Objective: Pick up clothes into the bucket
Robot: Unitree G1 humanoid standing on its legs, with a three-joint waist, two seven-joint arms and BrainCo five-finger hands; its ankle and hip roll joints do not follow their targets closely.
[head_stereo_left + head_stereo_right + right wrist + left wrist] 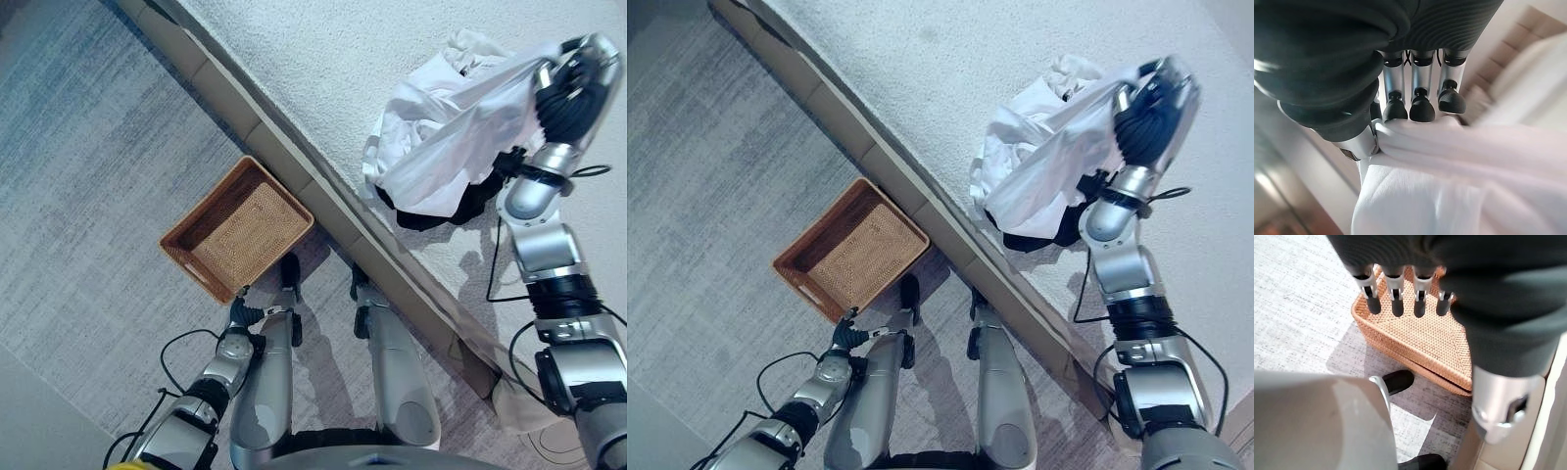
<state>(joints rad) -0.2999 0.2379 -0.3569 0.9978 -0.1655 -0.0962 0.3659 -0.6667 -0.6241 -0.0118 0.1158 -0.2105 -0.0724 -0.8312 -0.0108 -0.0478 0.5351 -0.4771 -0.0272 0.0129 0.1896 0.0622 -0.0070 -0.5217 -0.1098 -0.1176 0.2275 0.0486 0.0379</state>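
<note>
Left eye view: the right robot hand (568, 78) is raised over a white bed (323, 69), gripping a white shirt (460, 127) that stretches down from it to a heap of white clothes (411, 117) on the bed. A dark garment (441, 211) lies under the heap's near edge. An empty woven basket (238, 230) sits on the grey carpet (88, 176) just beside the bed's edge. The left robot hand (240, 313) hangs low, near the basket's nearest corner.

Right eye view: the same scene; the white shirt hangs taut between the right robot hand (1156, 108) and the heap, and the basket (850, 251) stays well apart from the clothes.

Left wrist view: the left robot hand's fingers (1396, 293) are straight and relaxed, holding nothing, with the basket (1420, 342) past them.

Right wrist view: the right robot hand's fingers (1420, 105) curl down onto a fold of the white shirt (1449, 176), pinching it against the thumb
</note>
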